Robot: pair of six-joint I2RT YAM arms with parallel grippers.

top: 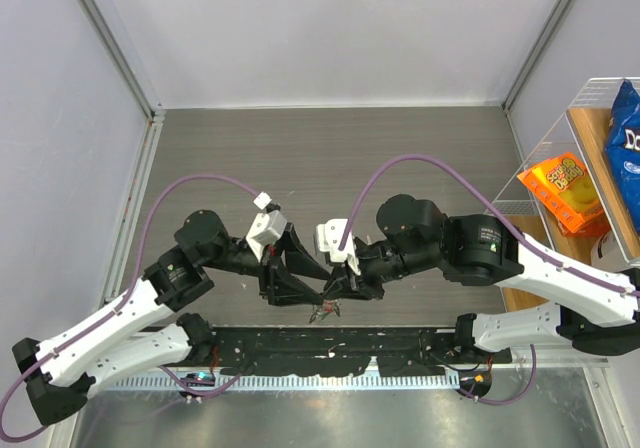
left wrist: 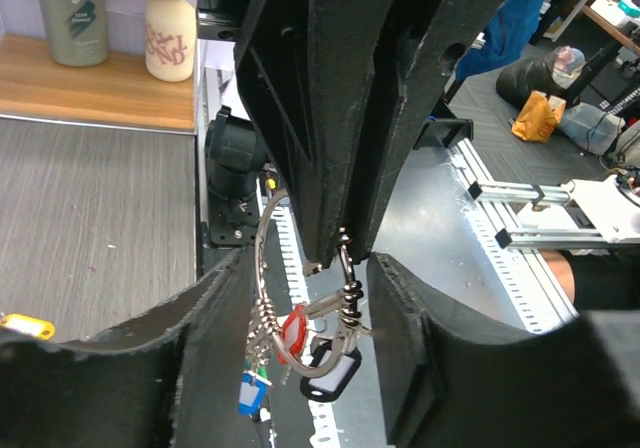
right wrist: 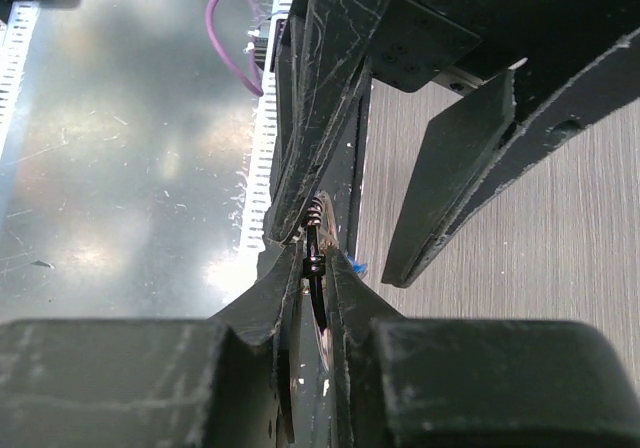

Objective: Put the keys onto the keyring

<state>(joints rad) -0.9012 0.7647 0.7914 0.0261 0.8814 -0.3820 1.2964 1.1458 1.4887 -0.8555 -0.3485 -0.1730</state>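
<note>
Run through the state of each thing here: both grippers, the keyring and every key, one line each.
Right gripper: jaws shut on the keyring.
Left gripper: jaws open, either side of the keyring.
Keyring: held up in the air.
Red key: hanging on the ring.
Blue key: hanging on the ring.
Yellow key: lying on the table, off the ring.

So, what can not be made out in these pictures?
- Left wrist: the keys overlap under the keyring, so their number is unclear.
- Right wrist: the right gripper hides all but a sliver of the keyring; the keys are almost wholly hidden.
- Top view: keys and keyring are too small, and partly under the right gripper.
</note>
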